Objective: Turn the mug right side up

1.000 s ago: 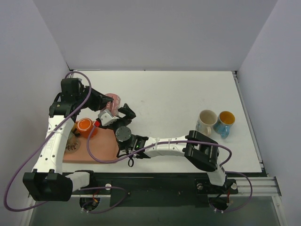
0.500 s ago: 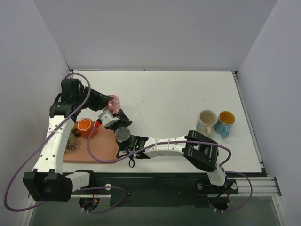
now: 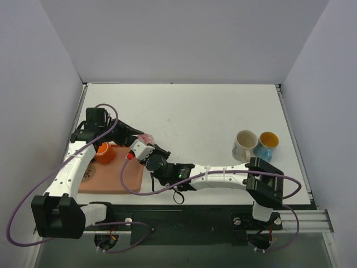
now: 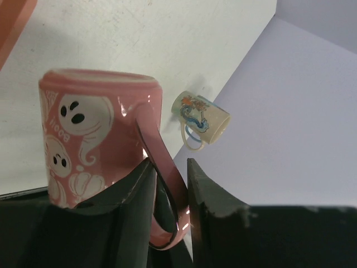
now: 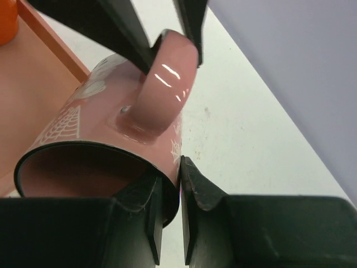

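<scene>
The pink mug (image 3: 146, 137) with white ghost prints hangs tilted above the right edge of the board, between both arms. In the left wrist view the mug (image 4: 95, 128) has its handle (image 4: 167, 167) between the fingers of my left gripper (image 4: 170, 167), which stand slightly apart, a thin gap at one finger. In the right wrist view the mug (image 5: 100, 106) opens towards the camera. My right gripper (image 5: 179, 167) is shut on its rim wall, one finger inside and one outside. The left arm's fingers (image 5: 128, 33) flank the handle from above.
An orange mug (image 3: 103, 152) stands on the pinkish-orange board (image 3: 111, 178) at the near left. A cream mug (image 3: 244, 144) and a blue mug with a yellow inside (image 3: 266, 144) stand together at the right. Grey walls close in the table.
The left arm carried the pink mug nearer and to the right. The right gripper, open a second ago, closed on the rim. The left jaws eased apart around the handle.
</scene>
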Motion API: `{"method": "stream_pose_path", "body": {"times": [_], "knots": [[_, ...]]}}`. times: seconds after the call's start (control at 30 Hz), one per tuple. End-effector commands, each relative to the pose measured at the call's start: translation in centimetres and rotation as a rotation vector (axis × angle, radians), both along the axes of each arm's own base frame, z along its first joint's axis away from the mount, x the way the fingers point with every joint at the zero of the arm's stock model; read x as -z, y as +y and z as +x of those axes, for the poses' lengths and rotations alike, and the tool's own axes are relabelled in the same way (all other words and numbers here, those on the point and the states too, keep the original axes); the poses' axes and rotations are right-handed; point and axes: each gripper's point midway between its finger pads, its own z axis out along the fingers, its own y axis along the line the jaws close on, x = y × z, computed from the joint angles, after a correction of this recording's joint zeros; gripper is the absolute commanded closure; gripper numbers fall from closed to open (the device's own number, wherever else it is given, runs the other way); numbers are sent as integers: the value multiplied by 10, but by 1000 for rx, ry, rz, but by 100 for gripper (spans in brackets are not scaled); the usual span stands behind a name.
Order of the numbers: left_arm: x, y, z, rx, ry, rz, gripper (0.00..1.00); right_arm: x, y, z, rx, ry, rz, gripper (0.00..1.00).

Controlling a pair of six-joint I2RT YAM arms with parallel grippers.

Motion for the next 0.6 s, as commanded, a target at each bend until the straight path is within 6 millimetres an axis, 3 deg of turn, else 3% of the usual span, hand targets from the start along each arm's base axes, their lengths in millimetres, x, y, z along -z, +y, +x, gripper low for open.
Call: {"method": "stream_pose_path", "body": {"times": [0.0, 0.1, 0.3, 0.43, 0.57], "knots": [[4, 16, 26, 23, -200, 130, 59, -46, -37, 0, 104, 50, 193, 100], [4, 18, 28, 38, -231, 158, 44, -39, -53, -1, 117, 117, 193, 100], [2, 20, 32, 49, -272, 179, 32, -25, -87, 5, 150, 271, 218, 100], [-7, 22, 34, 84, -330, 215, 30, -16, -119, 7, 168, 374, 171, 100], [-20, 28, 37, 164, -438, 335, 29, -2, -165, 14, 209, 563, 171, 100]]}}
